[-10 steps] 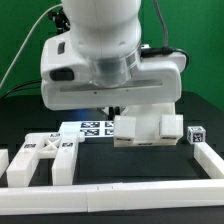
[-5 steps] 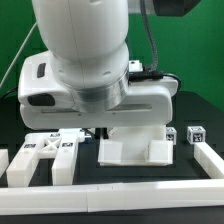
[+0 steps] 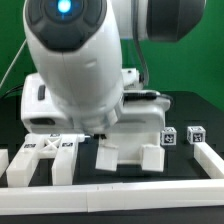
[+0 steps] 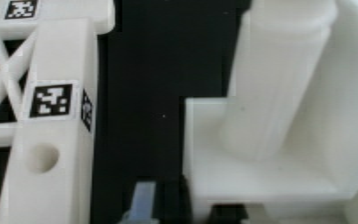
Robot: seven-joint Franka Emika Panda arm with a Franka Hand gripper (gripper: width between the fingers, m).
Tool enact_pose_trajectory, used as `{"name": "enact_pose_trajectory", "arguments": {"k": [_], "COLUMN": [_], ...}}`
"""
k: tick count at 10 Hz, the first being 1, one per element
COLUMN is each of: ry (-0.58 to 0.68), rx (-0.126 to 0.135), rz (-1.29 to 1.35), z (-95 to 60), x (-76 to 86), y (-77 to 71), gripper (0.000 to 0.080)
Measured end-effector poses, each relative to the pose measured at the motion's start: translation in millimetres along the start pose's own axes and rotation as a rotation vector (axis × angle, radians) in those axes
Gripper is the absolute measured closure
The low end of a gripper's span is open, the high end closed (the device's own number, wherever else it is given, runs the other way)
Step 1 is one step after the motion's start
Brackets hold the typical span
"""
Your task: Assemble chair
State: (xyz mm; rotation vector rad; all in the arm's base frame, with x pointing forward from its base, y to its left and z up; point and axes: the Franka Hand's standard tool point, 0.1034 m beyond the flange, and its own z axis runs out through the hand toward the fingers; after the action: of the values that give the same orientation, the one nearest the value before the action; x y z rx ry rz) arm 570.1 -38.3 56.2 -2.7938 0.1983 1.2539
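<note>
1. At the exterior view's left edge, a small matte white block (image 3: 4, 166) is cut off by the frame. Beside it lies a flat white plastic panel with an X-shaped cutout (image 3: 45, 158), with tags on top.
2. Only the wrist view shows that panel (image 4: 48, 110) close up: diagonal struts, a round hole and crisp square tags.
3. In the centre, a blocky matte white chair part (image 3: 130, 152), notched between two stubby feet, is held just above the black table (image 3: 185, 168). The glossy white robot arm (image 3: 80, 70) above it hides the gripper there.
4. In the wrist view the gripper (image 4: 146, 207) shows only a greyish tip, closed on the edge of that part (image 4: 274, 130).
5. On the right, two small tagged white cubes (image 3: 170, 138) stand apart, near the low white rail (image 3: 207, 155).
</note>
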Motion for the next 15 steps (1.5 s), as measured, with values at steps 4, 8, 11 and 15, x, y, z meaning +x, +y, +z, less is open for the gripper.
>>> {"name": "enact_pose_trajectory", "arguments": {"k": [4,8,11,15], "ry": [0.026,-0.042,-0.059,-0.032], "rx": [0.000,0.029,0.055,0.019], "rz": [0.005,0.097,0.111,0.099], "z": [-1.1,17.3,18.8,12.8], "x": [4.8,6.3,4.8,5.8], "y": [-0.2,6.0,4.6,2.0], "gripper": [0.0765,0.0765,0.0765,0.0765]}}
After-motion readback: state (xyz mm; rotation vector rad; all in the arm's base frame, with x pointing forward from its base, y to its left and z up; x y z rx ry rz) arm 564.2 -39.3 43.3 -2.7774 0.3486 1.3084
